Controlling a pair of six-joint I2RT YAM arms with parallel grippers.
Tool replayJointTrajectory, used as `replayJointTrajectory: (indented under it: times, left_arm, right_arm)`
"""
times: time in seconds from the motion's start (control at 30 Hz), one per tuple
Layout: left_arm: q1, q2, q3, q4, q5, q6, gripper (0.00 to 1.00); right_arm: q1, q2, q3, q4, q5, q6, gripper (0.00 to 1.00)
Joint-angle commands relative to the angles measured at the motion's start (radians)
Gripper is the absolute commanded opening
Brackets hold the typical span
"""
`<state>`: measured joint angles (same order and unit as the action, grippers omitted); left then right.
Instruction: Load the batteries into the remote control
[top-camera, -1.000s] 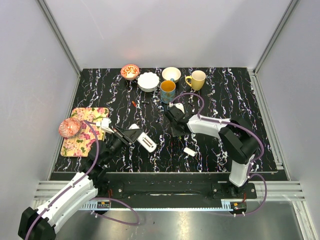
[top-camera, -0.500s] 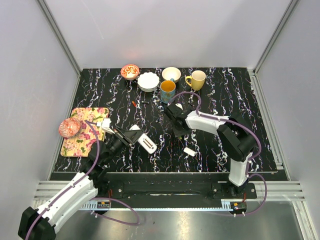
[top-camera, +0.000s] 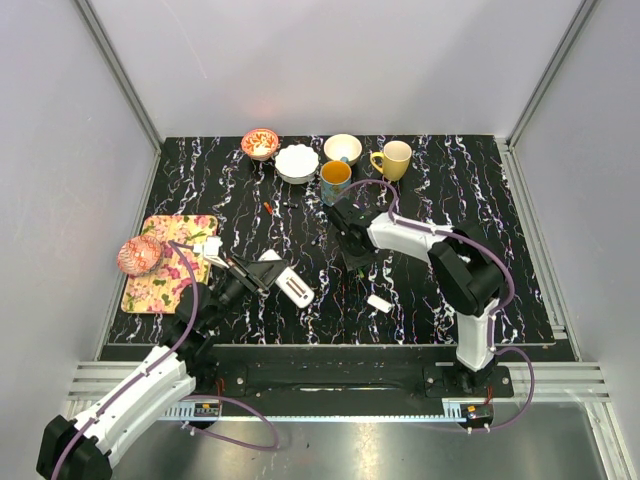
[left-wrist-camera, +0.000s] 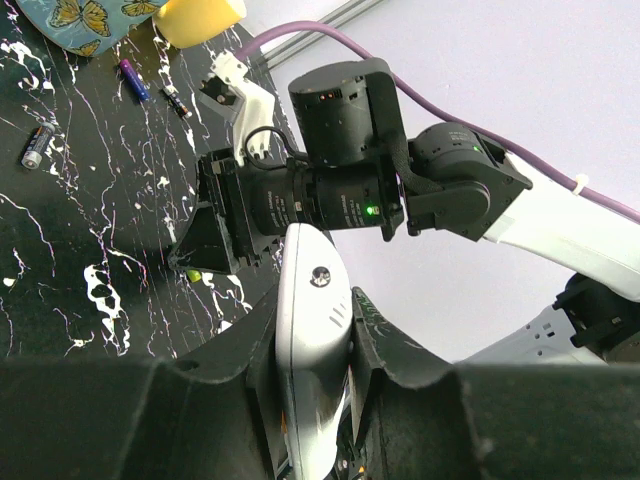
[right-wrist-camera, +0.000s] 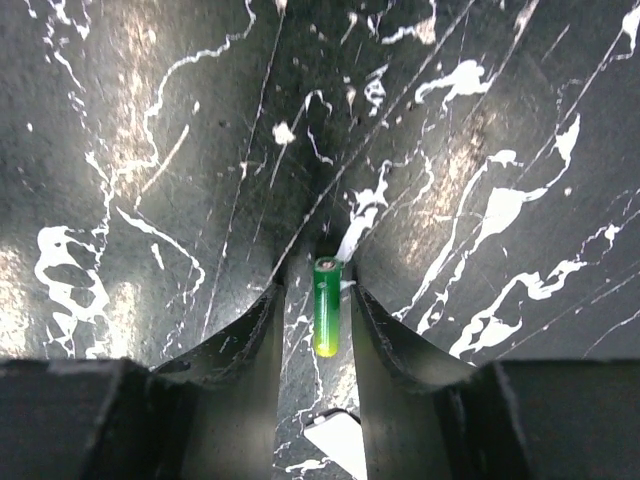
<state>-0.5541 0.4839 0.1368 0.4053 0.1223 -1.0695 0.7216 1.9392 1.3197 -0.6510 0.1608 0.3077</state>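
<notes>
My left gripper (top-camera: 268, 272) is shut on the remote control (top-camera: 294, 287), a slim white bar with a dark slot, and holds it above the table. In the left wrist view the remote (left-wrist-camera: 312, 340) stands edge-on between the fingers. My right gripper (top-camera: 351, 262) points down at the table, open. In the right wrist view its fingers (right-wrist-camera: 250, 340) straddle a green battery (right-wrist-camera: 326, 305) lying on the black marbled table, with a gap on the left side. The left wrist view shows the right gripper (left-wrist-camera: 205, 240) with the green battery (left-wrist-camera: 193, 274) under it.
A small white chip (top-camera: 378, 302) lies near the right gripper. Loose batteries (left-wrist-camera: 38, 145) lie farther back. Bowls (top-camera: 296, 163) and mugs (top-camera: 335, 182) stand along the far edge. A floral board (top-camera: 165, 270) with a pink bowl (top-camera: 139, 256) is at the left.
The right wrist has shifted slightly back and to the left, and the gripper has turned a little over the table. The left arm and the remote have not moved.
</notes>
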Motion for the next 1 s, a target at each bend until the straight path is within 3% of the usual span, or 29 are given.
replayJointTrajectory:
  times: [0.0, 0.6, 0.73, 0.8, 0.83, 0.97]
  left_arm:
    - [0.003, -0.005, 0.003, 0.076, 0.022, 0.016, 0.0]
    - [0.002, 0.018, 0.014, 0.079, 0.036, 0.031, 0.0]
    - [0.003, 0.027, 0.02, 0.079, 0.04, 0.034, 0.0]
    - [0.002, 0.03, 0.023, 0.079, 0.043, 0.034, 0.0]
    - [0.003, 0.039, 0.026, 0.079, 0.045, 0.034, 0.0]
    - [0.003, 0.087, 0.035, 0.108, 0.057, 0.02, 0.0]
  right_arm:
    - [-0.025, 0.021, 0.068, -0.027, -0.04, -0.025, 0.39]
    - [-0.054, 0.049, 0.076, -0.032, -0.084, -0.051, 0.32]
    - [-0.054, 0.055, 0.079, -0.033, -0.093, -0.053, 0.19]
    - [-0.054, 0.06, 0.081, -0.036, -0.092, -0.048, 0.03]
    - [-0.056, 0.058, 0.079, -0.036, -0.086, -0.039, 0.0]
    - [-0.054, -0.046, 0.015, 0.003, -0.029, 0.007, 0.0]
